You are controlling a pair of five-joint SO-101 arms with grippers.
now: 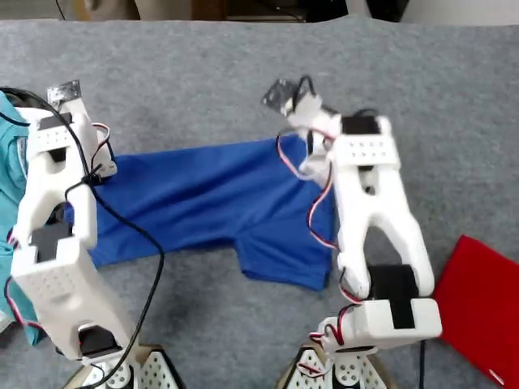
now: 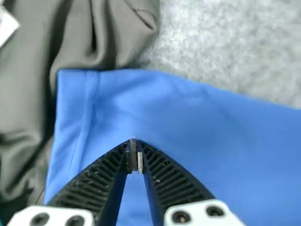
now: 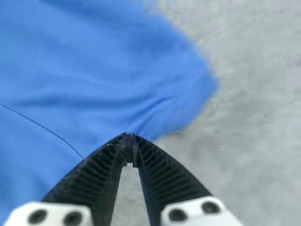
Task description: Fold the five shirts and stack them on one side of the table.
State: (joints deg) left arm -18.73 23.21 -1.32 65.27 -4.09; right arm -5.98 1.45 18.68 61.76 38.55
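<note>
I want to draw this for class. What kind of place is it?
Probably a robot lab or workshop, not a home. Two white robot arms with loose wires stand at a grey, cloth-covered table, holding a blue shirt, with a red shirt lying aside.

Grey table (image 1: pixel 203 89), blue shirt (image 1: pixel 203 203), red cloth (image 1: pixel 482 308)

In the high view the left arm (image 1: pixel 53 154) lies over the left end of the blue shirt (image 1: pixel 203 203) and over much of a teal garment (image 1: pixel 10 162), which the picture's edge also cuts, while the right arm (image 1: pixel 365 150) covers the shirt's right edge. A red garment (image 1: pixel 478 308) is cut by the right edge, so its full shape cannot be told. In the left wrist view a grey garment (image 2: pixel 56 42) runs out of the picture.
</note>
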